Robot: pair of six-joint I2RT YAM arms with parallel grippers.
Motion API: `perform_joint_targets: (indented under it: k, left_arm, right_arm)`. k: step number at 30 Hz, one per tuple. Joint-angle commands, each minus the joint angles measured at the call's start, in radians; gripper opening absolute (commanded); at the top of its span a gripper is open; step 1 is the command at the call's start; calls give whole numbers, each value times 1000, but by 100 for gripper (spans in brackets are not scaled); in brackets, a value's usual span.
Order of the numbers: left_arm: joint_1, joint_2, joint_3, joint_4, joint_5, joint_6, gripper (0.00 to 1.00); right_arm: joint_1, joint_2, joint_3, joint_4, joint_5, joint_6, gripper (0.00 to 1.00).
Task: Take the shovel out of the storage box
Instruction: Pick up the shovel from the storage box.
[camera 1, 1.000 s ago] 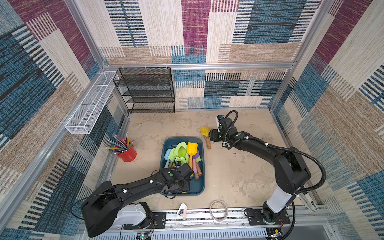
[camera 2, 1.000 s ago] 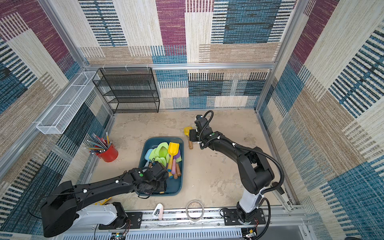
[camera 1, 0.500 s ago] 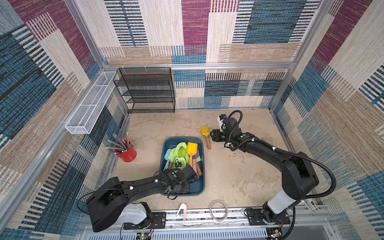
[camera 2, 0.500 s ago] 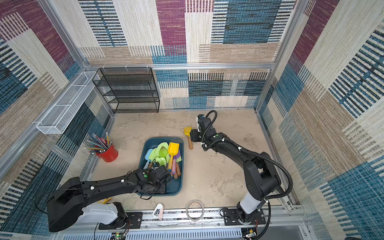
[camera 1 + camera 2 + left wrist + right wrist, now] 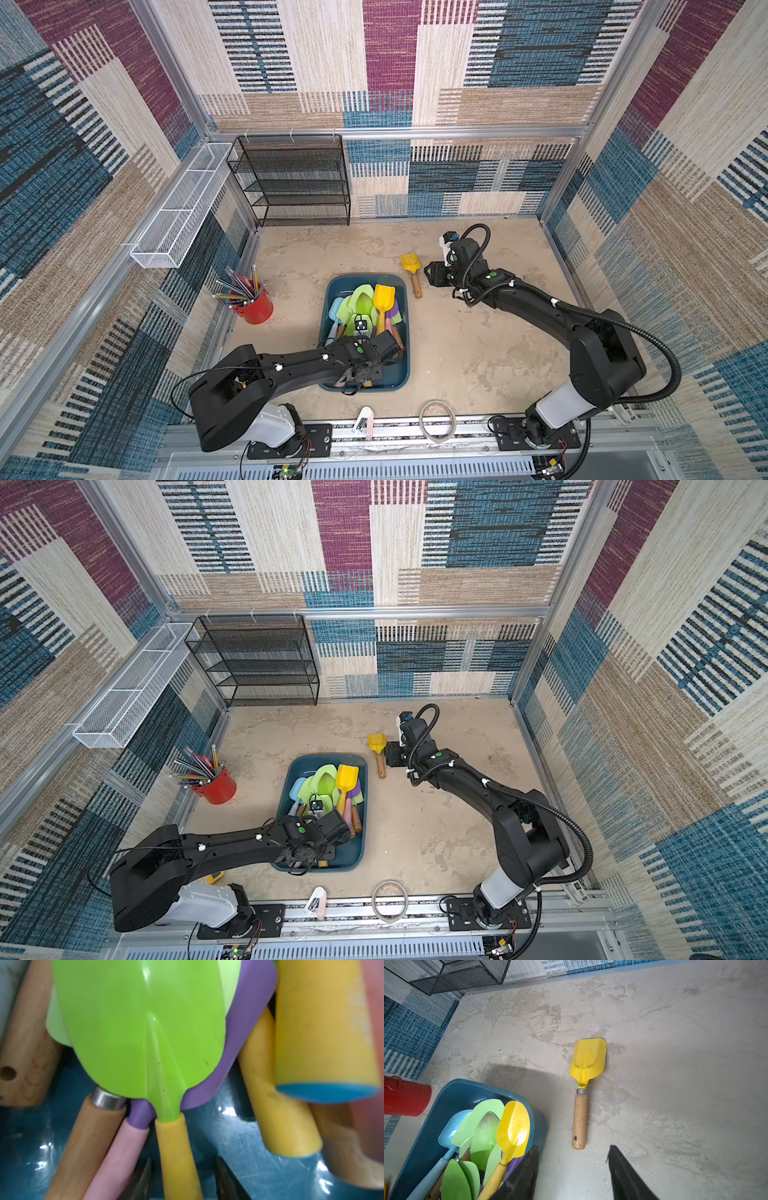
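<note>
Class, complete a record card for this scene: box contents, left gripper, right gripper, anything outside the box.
Box contents: storage box holds several shovels, green, yellow, blue and purple
Left gripper: open, straddling the yellow handle of the green shovel
Right gripper: open, empty, over the table
Outside box: wooden-handled yellow shovel lying on the table, apart from the box

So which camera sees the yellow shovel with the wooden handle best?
The right wrist view: the shovel lies whole and large there, blade and handle clear. In both top views the shovel is small, beside the box. The left wrist view shows only shovels inside the box, not this one.
</note>
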State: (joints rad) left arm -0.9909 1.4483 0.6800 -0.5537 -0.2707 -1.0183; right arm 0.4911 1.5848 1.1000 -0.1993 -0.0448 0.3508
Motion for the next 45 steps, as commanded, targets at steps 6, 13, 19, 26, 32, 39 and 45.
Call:
perform_joint_targets:
  k: [6,13,19,26,32,39,45]
  left_arm:
    - [0,47,-13,-22,106,-17,36]
    - [0,20,-17,-22,101,-23,21]
    - [1,-49,-14,-61,83,-31,20]
    - [5,-155,-13,-95,55,-30,20]
    - [35,-203,-5,-99,67,6,20]
    - [94,-243,-22,-91,100,45,20]
    - [174,-309,-43,-67,154,94,20]
  right_arm:
    - [-1,-22,-15,45,-17,2,53]
    - [0,-41,-29,51,-8,2,51]
    - [0,-56,-43,58,-12,5,51]
    - [0,-73,-45,58,-24,5,50]
    - [0,-80,-43,61,-57,14,50]
    - [1,-94,-60,73,-86,33,49]
    - [21,-106,-69,87,-129,39,49]
